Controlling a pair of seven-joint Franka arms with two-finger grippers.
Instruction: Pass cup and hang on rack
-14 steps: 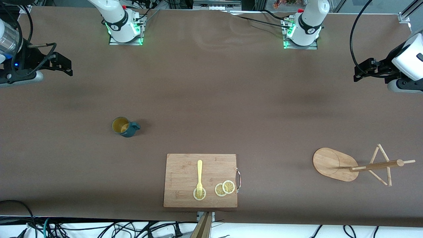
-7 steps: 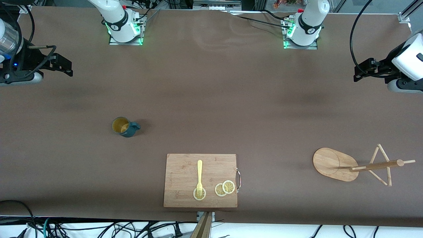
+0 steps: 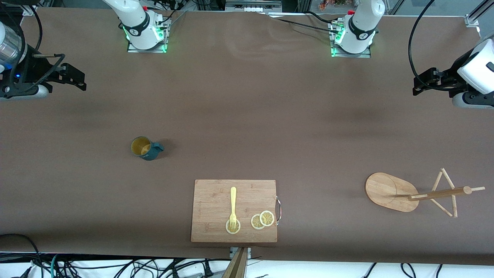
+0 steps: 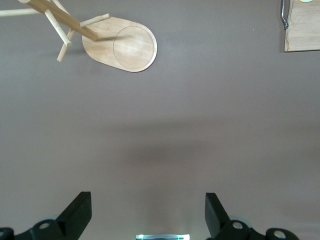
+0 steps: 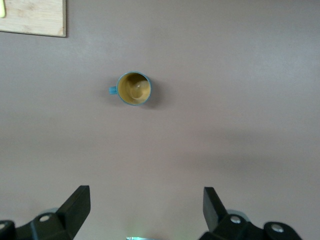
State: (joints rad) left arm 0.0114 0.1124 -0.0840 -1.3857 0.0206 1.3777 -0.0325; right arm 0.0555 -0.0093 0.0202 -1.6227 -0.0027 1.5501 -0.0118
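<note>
The dark teal cup (image 3: 146,148) stands upright on the brown table toward the right arm's end, handle pointing toward the middle; it also shows in the right wrist view (image 5: 133,88). The bamboo rack (image 3: 389,192) rests on its oval base toward the left arm's end, and also shows in the left wrist view (image 4: 122,45). My right gripper (image 3: 79,79) is open and empty in the air, well apart from the cup (image 5: 146,205). My left gripper (image 3: 420,85) (image 4: 148,210) is open and empty, waiting in the air well apart from the rack.
A rectangular wooden cutting board (image 3: 234,210) lies near the front edge, midway along the table, with a yellow fork (image 3: 233,206) and lemon slices (image 3: 262,220) on it. Both arm bases (image 3: 144,29) stand along the table edge farthest from the front camera.
My right gripper has shifted very slightly. The cup, the rack and the left arm have not moved.
</note>
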